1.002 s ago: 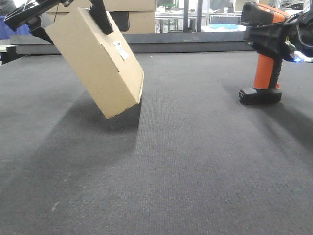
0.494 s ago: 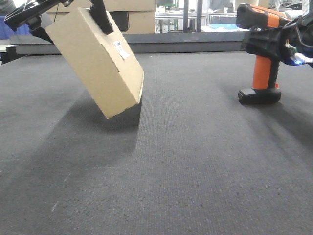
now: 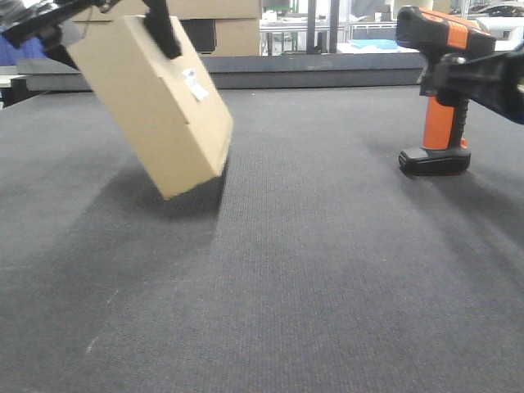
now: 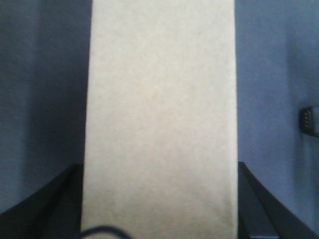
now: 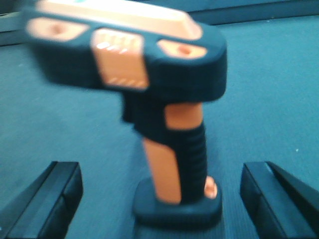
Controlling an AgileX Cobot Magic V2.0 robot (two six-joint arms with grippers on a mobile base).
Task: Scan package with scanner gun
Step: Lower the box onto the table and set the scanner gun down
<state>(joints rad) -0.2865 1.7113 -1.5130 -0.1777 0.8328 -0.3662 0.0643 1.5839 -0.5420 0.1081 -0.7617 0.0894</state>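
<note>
The left gripper [image 3: 110,41] holds the package [image 3: 151,110] in the air on the left side of the dark grey mat [image 3: 327,270]. The plain brown box is tilted, with its upper end toward the left and its lower corner close to the mat. I cannot tell if that corner touches the mat. A small white barcode label [image 3: 195,84] sits on the narrow side that faces right and a little upward. In the left wrist view the package [image 4: 159,119] fills the middle, and the two black fingers [image 4: 52,206] press on its two long sides, so this gripper is closed on the box.

The scanner gun [image 3: 440,90] stands upright on its flat black base at the right side of the mat, well apart from the package. Its black and orange head points to the left, toward the box. The right gripper [image 3: 483,78] is just beside the head and the upper handle, blurred in the front view. In the right wrist view the scanner gun [image 5: 172,134] stands between the two black fingers [image 5: 52,196] with a free gap on each side of the handle, so the right gripper [image 5: 164,199] is spread wide and grasps nothing.

Behind the mat there is a larger brown box [image 3: 237,33] with a dark panel.
</note>
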